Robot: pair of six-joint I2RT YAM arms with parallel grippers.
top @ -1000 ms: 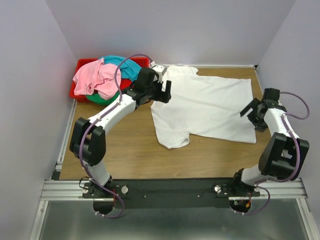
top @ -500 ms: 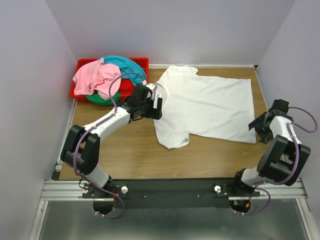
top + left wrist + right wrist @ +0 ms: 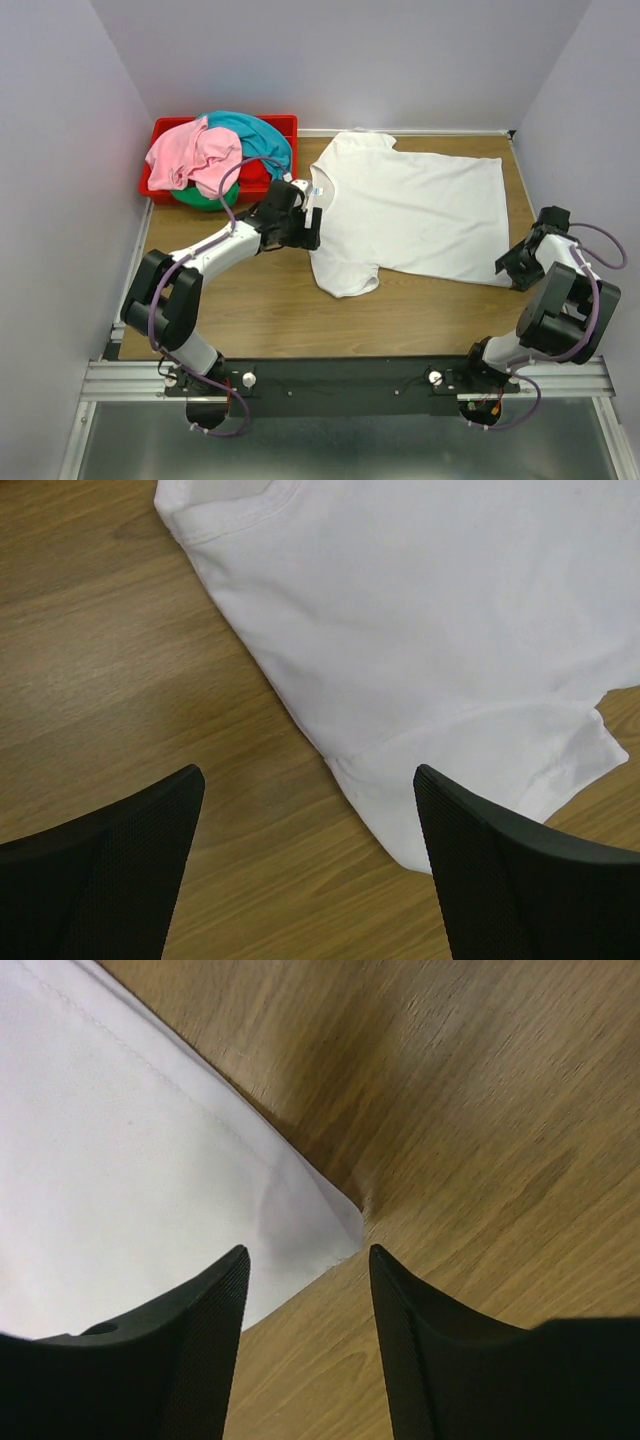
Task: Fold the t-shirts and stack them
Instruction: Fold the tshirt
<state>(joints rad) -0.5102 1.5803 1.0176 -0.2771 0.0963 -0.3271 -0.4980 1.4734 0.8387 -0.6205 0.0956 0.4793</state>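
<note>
From above, the white shirt (image 3: 415, 210) lies spread flat on the wooden surface (image 3: 250, 300). The left end effector (image 3: 315, 218) sits at its left edge, and the right end effector (image 3: 508, 266) is at its near right corner. A pink shirt (image 3: 188, 155), a teal shirt (image 3: 255, 130) and a green shirt (image 3: 200, 197) are heaped in the red bin (image 3: 163, 128) at the back left.

The left wrist view shows the fingers spread wide, grasping nothing, above the sleeve.

The right wrist view shows the fingers parted, with the hem corner between them, ungripped.

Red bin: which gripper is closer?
Left. The left gripper sits near the red bin, by the white shirt; the right gripper is across the table at its hem corner.
</note>
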